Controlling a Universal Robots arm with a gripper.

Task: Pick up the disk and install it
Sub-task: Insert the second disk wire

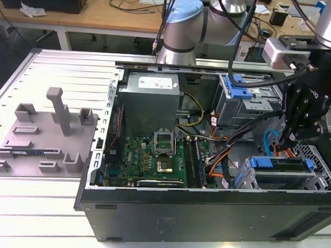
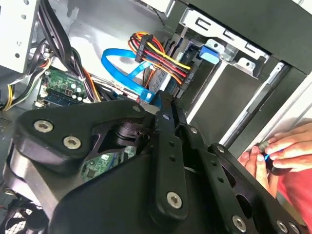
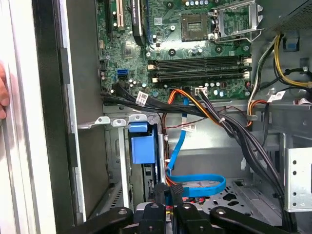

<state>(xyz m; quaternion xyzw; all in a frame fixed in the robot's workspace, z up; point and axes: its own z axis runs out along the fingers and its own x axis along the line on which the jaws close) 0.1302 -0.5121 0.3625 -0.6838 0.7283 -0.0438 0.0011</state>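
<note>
Workbench slats (image 1: 57, 63) are seen beneath an open computer case (image 1: 205, 206), with the disk (image 1: 280, 164) seated in the drive cage at the exterior view's right. The gripper (image 1: 289, 143) is positioned just above it, fingers (image 3: 176, 191) nearly closed on something thin. A person's hand (image 2: 280, 151) is noted at the case edge.

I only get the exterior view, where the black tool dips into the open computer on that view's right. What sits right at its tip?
Observer: In the first wrist view the tool is right at a blue flat cable that loops over the case floor. I cannot tell if they touch.
Operator: Is anyone near the machine?
Observer: Yes. In the second wrist view a person's hand is at the case's outer edge.
Operator: Doing what?
Observer: It pinches a small dark thing. I cannot tell what it is.
</note>
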